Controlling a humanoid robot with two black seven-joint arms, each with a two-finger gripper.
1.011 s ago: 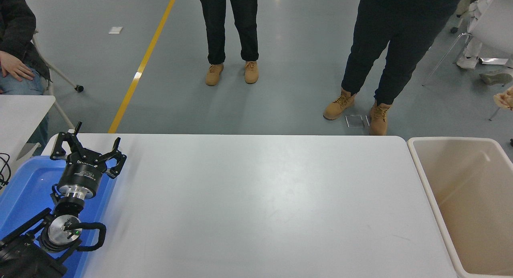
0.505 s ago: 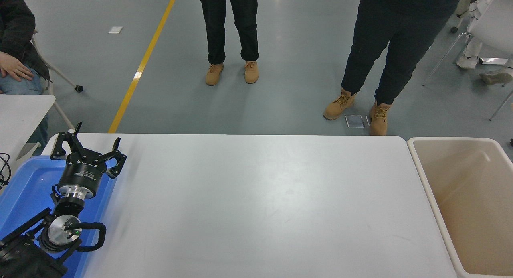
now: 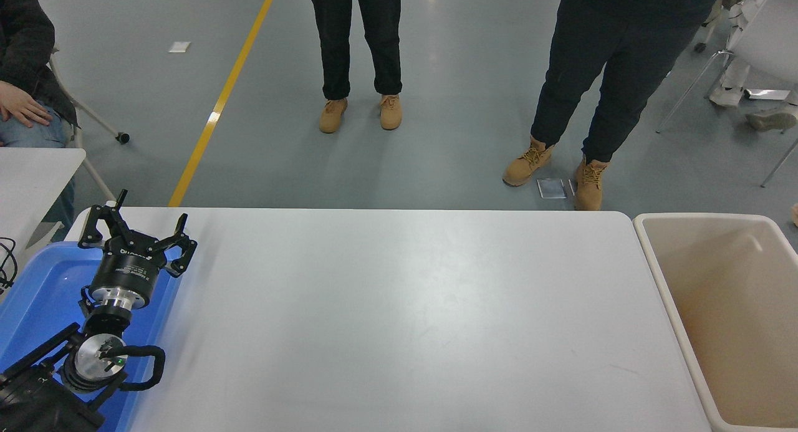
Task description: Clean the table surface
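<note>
Desk surface (image 3: 405,320) spanned most of view, nothing seen lying on it; left gripper (image 3: 134,235) parked over blue tray (image 3: 37,295), jaws apart, empty; right arm out of view; risk: wiping pass might clip beige bin (image 3: 661,276) beside desk edge

Print on left gripper (image 3: 134,232) illegible

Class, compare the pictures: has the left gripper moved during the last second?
No. The left gripper sits at the same spot over the far edge of the blue tray, jaws open.
</note>
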